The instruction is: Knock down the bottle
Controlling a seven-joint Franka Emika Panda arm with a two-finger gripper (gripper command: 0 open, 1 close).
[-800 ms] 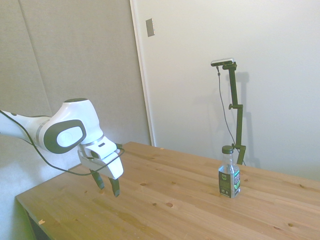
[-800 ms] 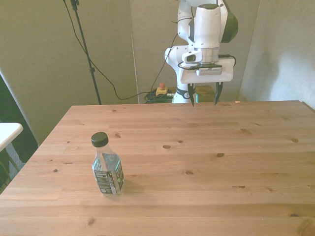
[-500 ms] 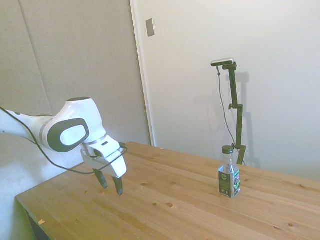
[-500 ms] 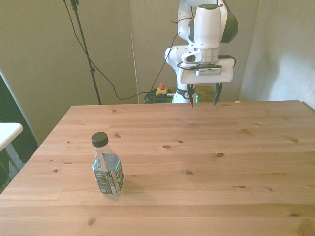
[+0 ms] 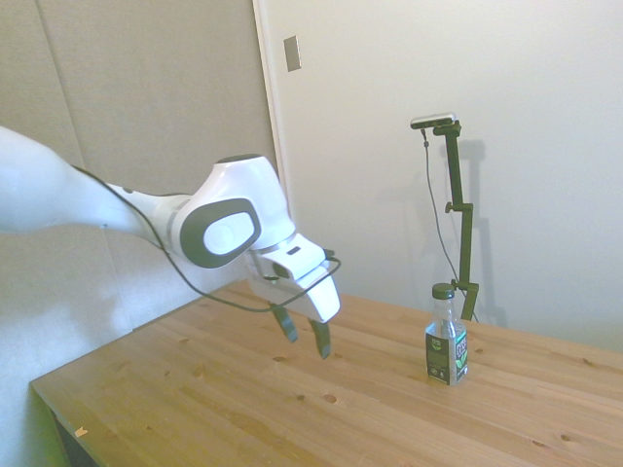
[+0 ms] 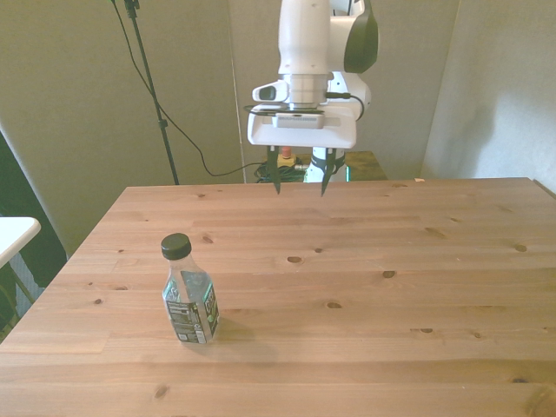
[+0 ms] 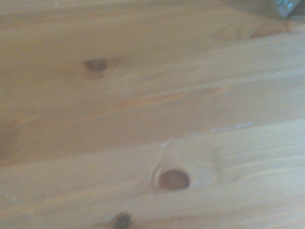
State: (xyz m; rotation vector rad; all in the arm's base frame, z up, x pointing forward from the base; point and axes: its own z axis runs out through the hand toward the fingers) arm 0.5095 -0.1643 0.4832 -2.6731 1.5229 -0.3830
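Two dark fingers of the white arm's gripper (image 5: 306,339) (image 6: 301,183) hang spread apart, holding nothing, above the wooden table (image 6: 417,287). Well ahead of them, off toward the front view's left, the small clear plastic bottle with dark green cap (image 5: 447,336) (image 6: 188,291) stands upright, untouched. Judging by this, the approach is under way; next comes closing in for a sideways push. Blurred, knotted planks fill most of the wrist view, with a bit of the bottle in its top right corner.
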